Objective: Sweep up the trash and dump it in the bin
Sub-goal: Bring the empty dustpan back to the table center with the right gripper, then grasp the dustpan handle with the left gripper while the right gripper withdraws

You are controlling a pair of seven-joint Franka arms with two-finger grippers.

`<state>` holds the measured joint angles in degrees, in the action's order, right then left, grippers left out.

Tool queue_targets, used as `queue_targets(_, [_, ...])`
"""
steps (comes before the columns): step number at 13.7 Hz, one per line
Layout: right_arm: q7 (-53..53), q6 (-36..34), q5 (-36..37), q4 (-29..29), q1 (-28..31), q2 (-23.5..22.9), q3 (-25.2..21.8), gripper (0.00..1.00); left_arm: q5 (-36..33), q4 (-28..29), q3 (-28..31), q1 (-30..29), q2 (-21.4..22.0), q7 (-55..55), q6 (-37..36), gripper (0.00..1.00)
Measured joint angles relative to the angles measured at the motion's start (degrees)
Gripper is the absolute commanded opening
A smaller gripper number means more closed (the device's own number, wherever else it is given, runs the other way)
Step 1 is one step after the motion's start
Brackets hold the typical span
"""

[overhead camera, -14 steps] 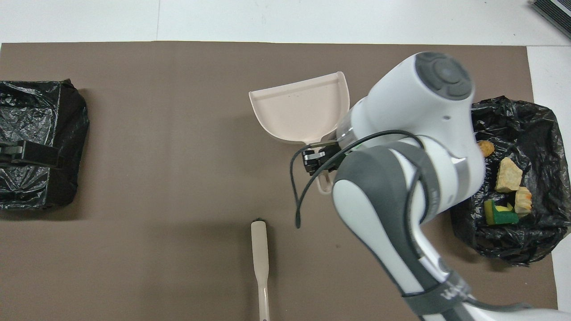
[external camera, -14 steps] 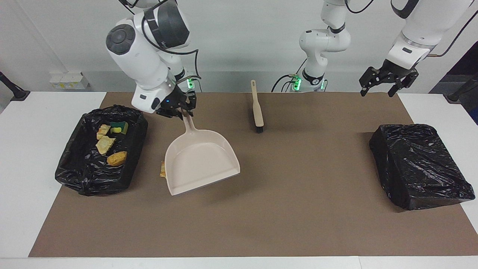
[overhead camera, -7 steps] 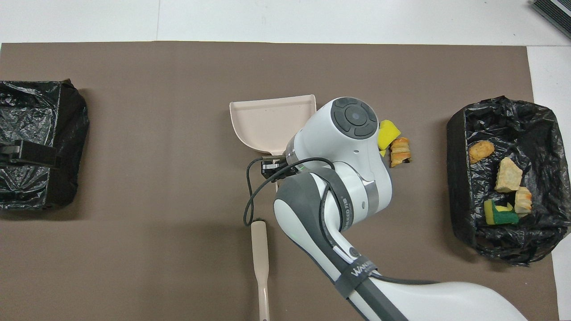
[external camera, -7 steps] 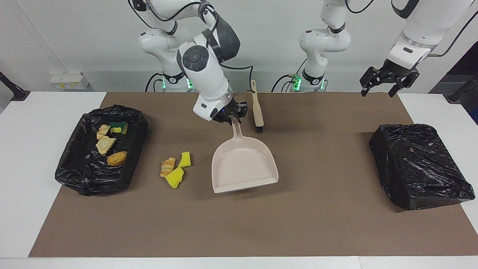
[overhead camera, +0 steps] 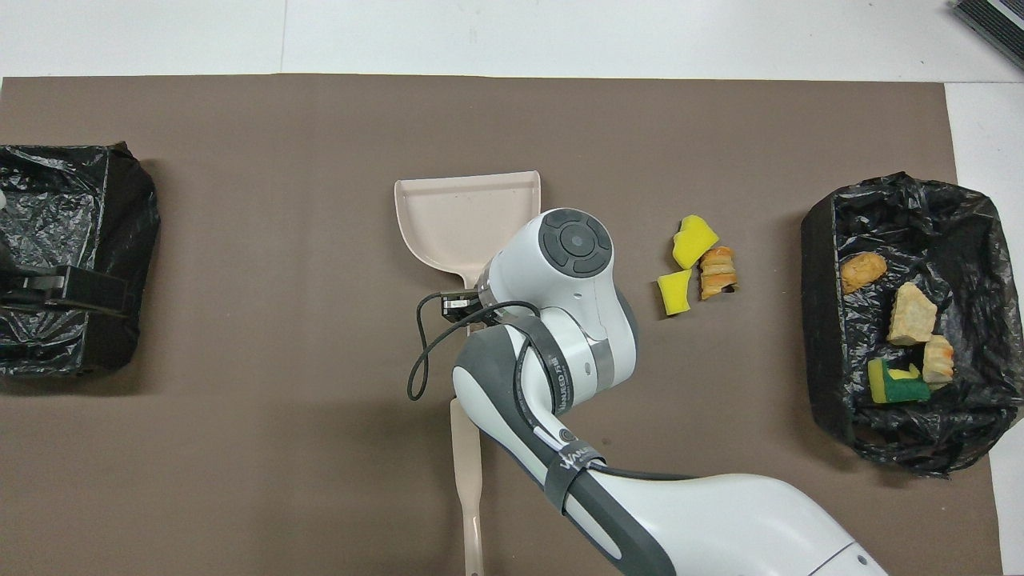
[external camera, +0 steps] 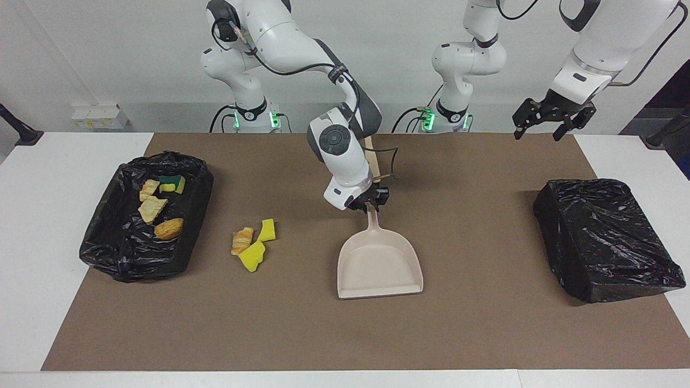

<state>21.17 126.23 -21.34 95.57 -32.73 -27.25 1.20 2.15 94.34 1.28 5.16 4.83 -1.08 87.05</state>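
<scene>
Since a second ago, carried from beside the lined bin toward the middle of the mat: dustpan point(external camera: 379, 264), handle up in the right gripper point(external camera: 370, 204), fingers clamped on the handle end, mouth edge low on the brown mat point(external camera: 463, 334), facing away from the robots

Uncovered by that shift, loose on the mat between dustpan and open bin point(external camera: 108, 253): two yellow foam chunks point(external camera: 259, 242) touching a toy pastry point(external camera: 242, 240), all well apart from the pan

Lying inside the open bin at the right arm's end: green-and-yellow scrub sponge point(external camera: 172, 184), three golden-brown bread pieces point(external camera: 152, 208)

Partly hidden by the right arm, nearer the robots than the dustpan: hand brush point(overhead camera: 466, 480)

Raised over the mat's edge at the left arm's end, waiting, fingers spread apart, holding nothing: left gripper point(external camera: 543, 122)

Below it, farther from the robots: second bin point(external camera: 606, 237), wrapped over in black plastic
</scene>
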Motion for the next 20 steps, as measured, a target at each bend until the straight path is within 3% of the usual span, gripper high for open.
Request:
queue_targets(1, [0.6, 0.0, -0.3, 0.0, 0.0, 0.0, 0.0, 0.99, 0.0, 0.0, 0.0, 0.0, 0.1, 0.0, 0.0, 1.00])
queue_targets(7, [1.0, -2.1, -0.4, -1.0, -0.5, 1.4, -0.1, 1.00, 0.0, 0.1, 0.3, 0.0, 0.4, 0.0, 0.1, 1.00])
queue_targets(13, [1.1, -13.7, 1.1, -1.7, 4.0, 10.4, -1.5, 1.00, 0.1, 1.0, -0.4, 2.1, -0.3, -0.1, 4.1, 1.00])
queue_targets(16, [2.1, -21.3, 1.5, -1.7, 5.3, 13.5, -1.3, 1.00, 0.1, 1.0, -0.9, 6.2, -4.2, -0.1, 7.1, 1.00])
queue_targets(18, [9.5, -23.8, 1.5, -0.1, 2.3, 15.1, -0.6, 1.00, 0.1, 0.8, -1.0, 9.1, -7.8, 0.0, 10.1, 1.00])
queue_targets(20, [15.0, -23.8, 0.0, 5.4, -1.6, 18.3, -0.2, 1.00, 0.2, 0.8, -1.1, 11.8, -11.0, 0.9, 13.9, 1.00])
